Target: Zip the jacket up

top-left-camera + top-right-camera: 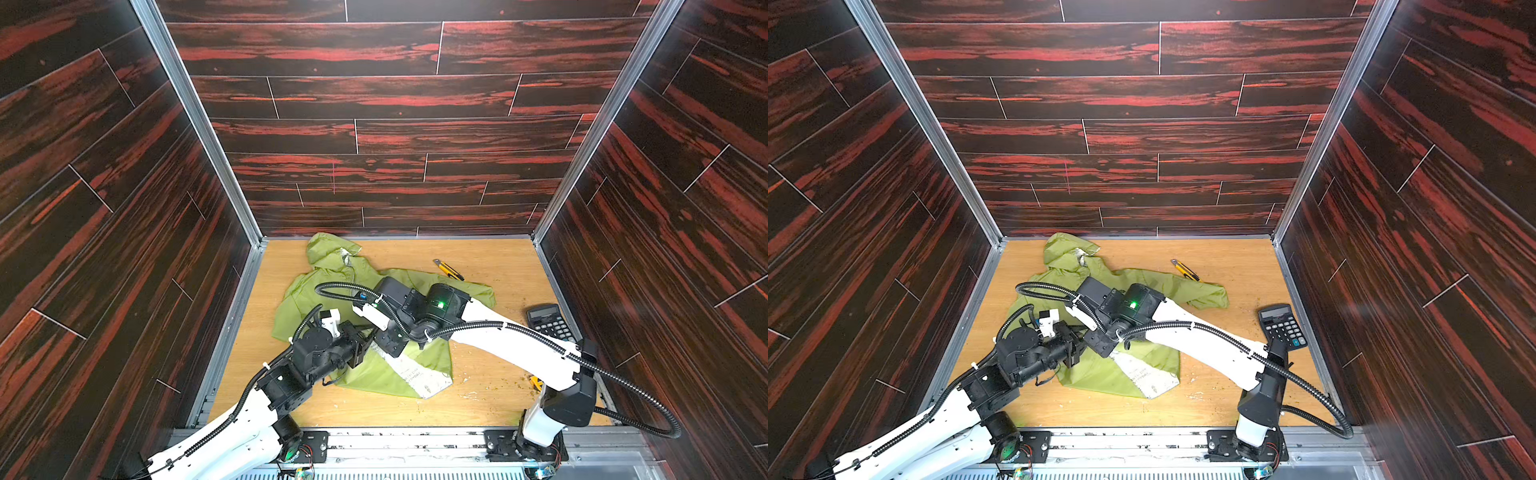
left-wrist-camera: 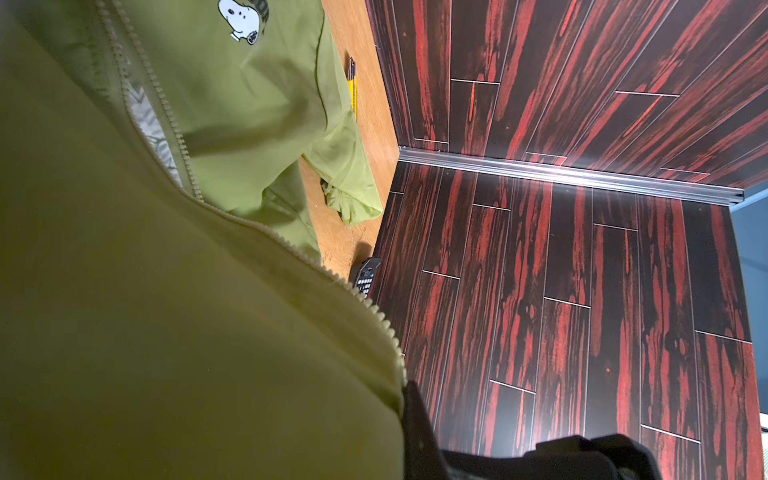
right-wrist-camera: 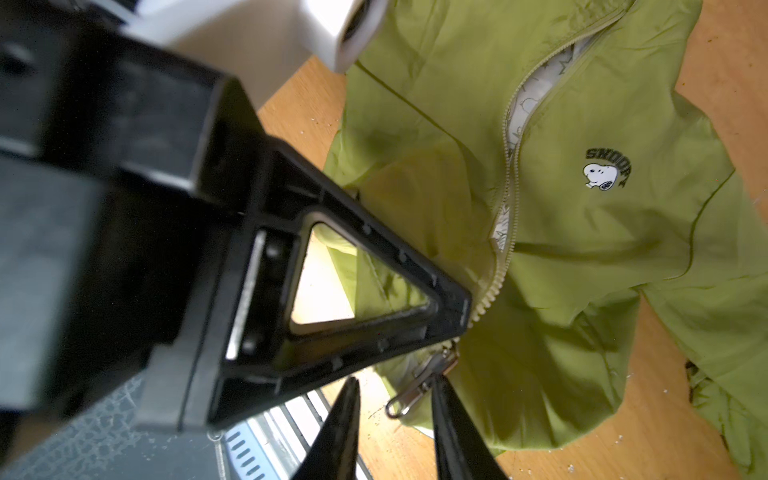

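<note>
The lime-green jacket (image 1: 374, 378) (image 1: 1100, 374) lies spread on the wooden table, hood toward the back wall, its front zipper (image 3: 509, 166) partly apart with white lining showing. My left gripper (image 1: 365, 345) (image 3: 465, 316) is shut on the jacket's zipper edge near the hem, and green fabric (image 2: 166, 291) fills much of the left wrist view. My right gripper (image 3: 395, 379) reaches across beside it. Its jaws stand a little apart around the metal zipper pull (image 3: 415, 386), one finger (image 3: 444, 399) touching the pull. A white chest logo (image 3: 600, 176) faces up.
A yellow utility knife (image 1: 449, 269) lies behind the jacket's sleeve. A black calculator (image 1: 548, 322) sits at the table's right edge by the wall. Dark wood-pattern walls enclose three sides. Crumbs dot the table near the front right.
</note>
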